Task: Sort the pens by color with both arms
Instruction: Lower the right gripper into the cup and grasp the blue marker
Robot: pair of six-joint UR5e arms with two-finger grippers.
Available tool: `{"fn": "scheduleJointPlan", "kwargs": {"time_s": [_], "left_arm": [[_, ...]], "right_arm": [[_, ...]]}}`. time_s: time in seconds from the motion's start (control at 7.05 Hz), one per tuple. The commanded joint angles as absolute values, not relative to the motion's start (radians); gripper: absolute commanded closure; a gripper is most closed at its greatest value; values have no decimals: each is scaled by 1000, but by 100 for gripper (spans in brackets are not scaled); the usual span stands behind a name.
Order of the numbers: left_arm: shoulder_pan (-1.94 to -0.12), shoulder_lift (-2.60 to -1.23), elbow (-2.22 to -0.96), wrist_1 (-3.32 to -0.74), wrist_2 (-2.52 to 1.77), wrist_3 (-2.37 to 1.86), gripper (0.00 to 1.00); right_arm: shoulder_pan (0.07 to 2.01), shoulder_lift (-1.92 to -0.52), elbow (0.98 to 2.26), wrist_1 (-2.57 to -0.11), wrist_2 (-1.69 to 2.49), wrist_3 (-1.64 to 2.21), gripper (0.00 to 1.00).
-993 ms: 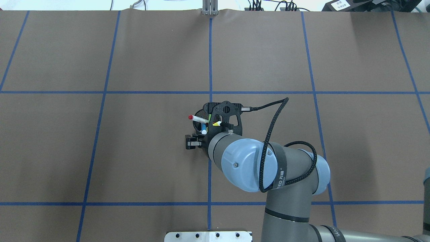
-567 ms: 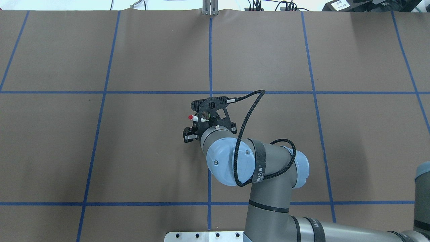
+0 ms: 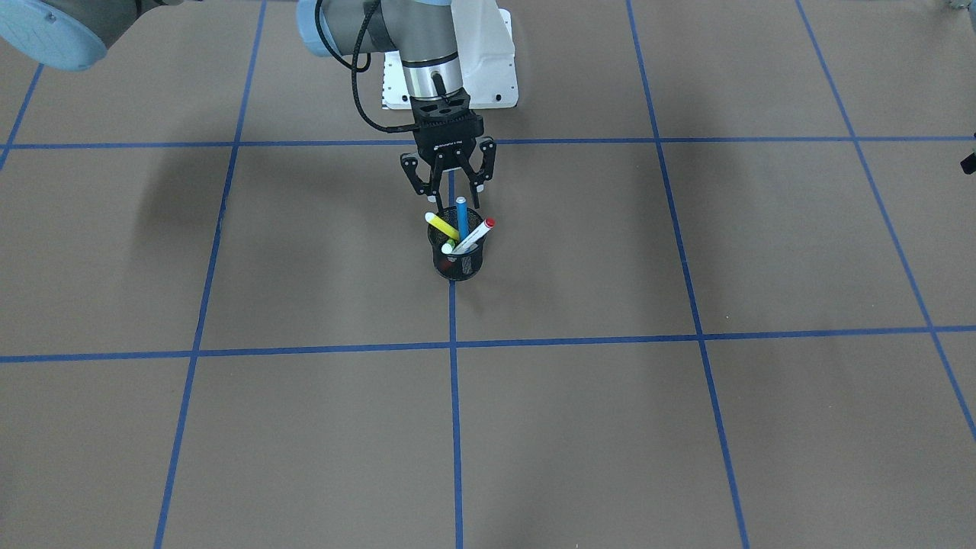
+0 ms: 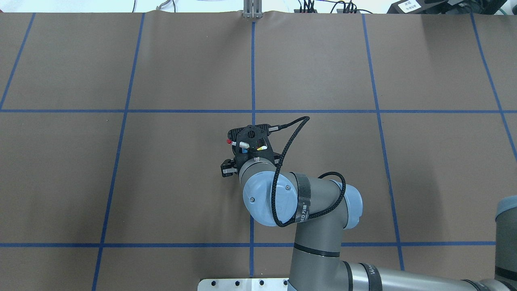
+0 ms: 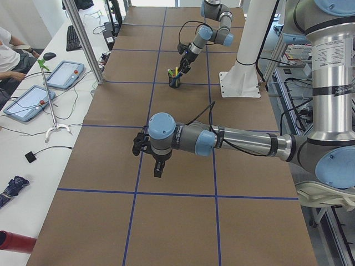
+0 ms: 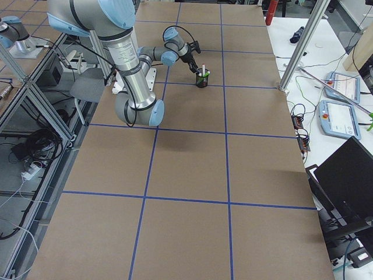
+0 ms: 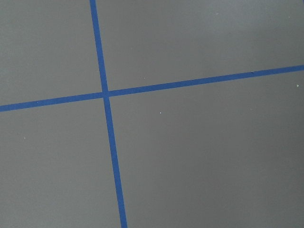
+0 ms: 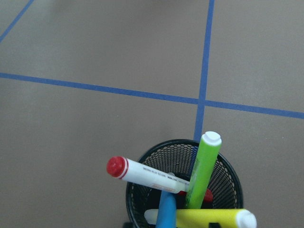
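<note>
The black mesh cup stands at the table's middle and holds all the pens: yellow, blue, red-capped white and light green. My right gripper is open just above the cup on the robot's side, the blue pen's top between its fingers. The right wrist view looks down on the red-capped pen, green, blue and yellow. My left gripper hangs over bare table far from the cup; I cannot tell its state.
The white mounting base sits behind the cup. Blue tape lines grid the brown table. Beyond the table's left end stand tablets and a metal post. A laptop sits past the far edge.
My right wrist has moved left and now covers most of the cup in the overhead view. The pens have not moved.
</note>
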State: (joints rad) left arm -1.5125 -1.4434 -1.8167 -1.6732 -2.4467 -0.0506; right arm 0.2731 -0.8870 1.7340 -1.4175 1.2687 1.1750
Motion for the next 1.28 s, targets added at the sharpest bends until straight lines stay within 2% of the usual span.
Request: {"fn": "scheduleJointPlan", "kwargs": {"time_s": [0.0, 0.14, 0.57, 0.99, 1.13], "left_arm": [[-1514, -1443, -1816, -1674, -2447, -51, 0], [-1514, -1443, -1818, -1672, -2447, -51, 0], [-1514, -1443, -1819, -1674, -2451, -52, 0], [-1514, -1443, -1822, -1672, -2479, -54, 0], [-1513, -1443, -1822, -1672, -2479, -54, 0]], "right_arm": [[272, -876, 1740, -1433, 1270, 1175, 82], [272, -876, 1741, -1433, 1270, 1175, 100], [285, -871, 1802, -1469, 1272, 1175, 100], [372, -870, 2024, -1706, 1369, 1170, 100], [392, -868, 2060, -1744, 1387, 1170, 100]]}}
